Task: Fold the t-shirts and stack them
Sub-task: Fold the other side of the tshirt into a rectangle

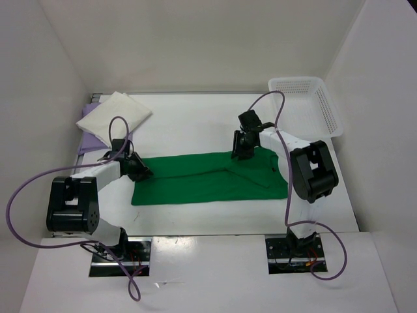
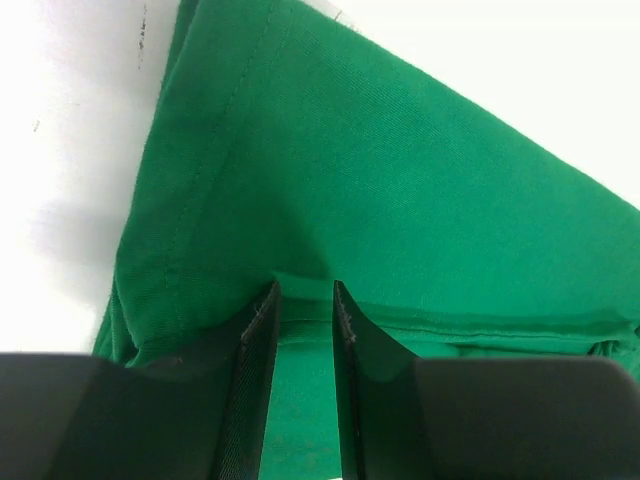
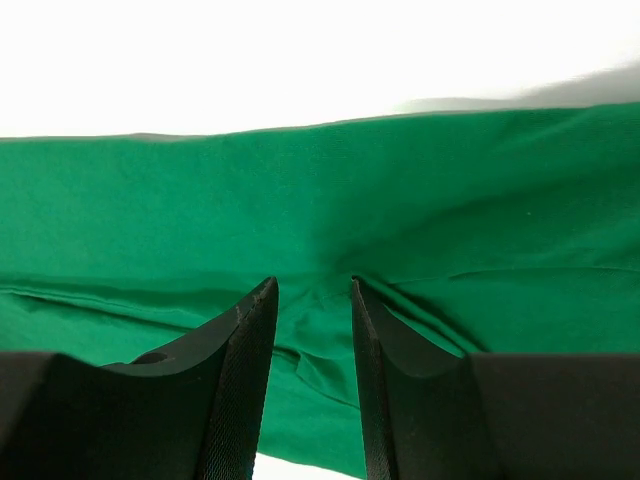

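Note:
The bright green t-shirt [image 1: 208,179] lies spread across the table's middle, folded lengthwise. My left gripper [image 1: 139,168] is low at its left end, jaws narrowed on a green fold [image 2: 303,330] near the hem. My right gripper [image 1: 242,154] is at the shirt's far edge, right of centre, jaws narrowed on puckered green cloth [image 3: 312,310]. The cream white t-shirt [image 1: 116,112] lies folded at the far left, on top of the lavender purple t-shirt [image 1: 83,142], of which only an edge shows.
A white plastic mesh basket [image 1: 306,104] stands at the far right corner. White walls enclose the table on three sides. The arm bases sit at the near edge, with purple cables looping beside them.

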